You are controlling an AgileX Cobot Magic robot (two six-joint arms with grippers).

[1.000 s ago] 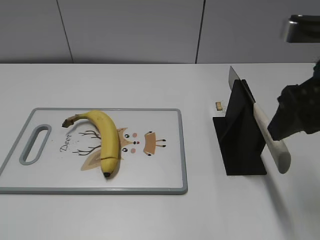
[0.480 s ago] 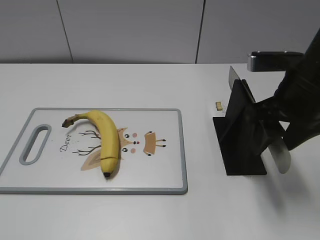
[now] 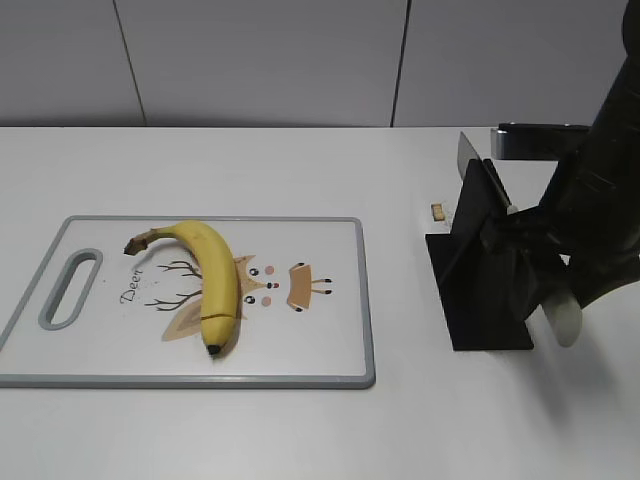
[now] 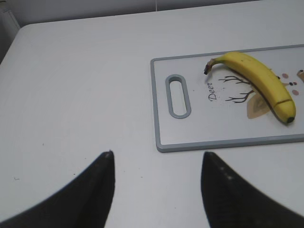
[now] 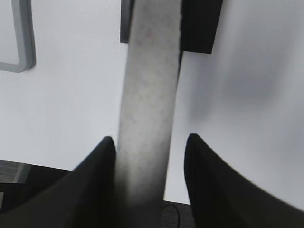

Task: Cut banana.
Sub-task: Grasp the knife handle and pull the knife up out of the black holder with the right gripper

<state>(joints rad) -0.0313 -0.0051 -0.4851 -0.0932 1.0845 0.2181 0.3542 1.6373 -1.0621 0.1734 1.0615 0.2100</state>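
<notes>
The white worktop (image 3: 300, 170) holds a cutting board (image 3: 320, 360) with the banana (image 3: 212, 282) lying on its deer picture. The right end effector (image 5: 148, 142) has moved in around the knife handle (image 5: 147, 109) at the black stand (image 3: 485, 290), fingers apart, one touching it. The left end effector (image 4: 156, 159) hangs open.

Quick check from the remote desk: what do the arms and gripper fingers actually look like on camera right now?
Both grippers have matte black fingers tapering to blunt tips: left gripper, right gripper. In the exterior view only the right arm shows, black and bulky, carrying a grey metallic box. A thin black cable is visible, but no markings.
</notes>
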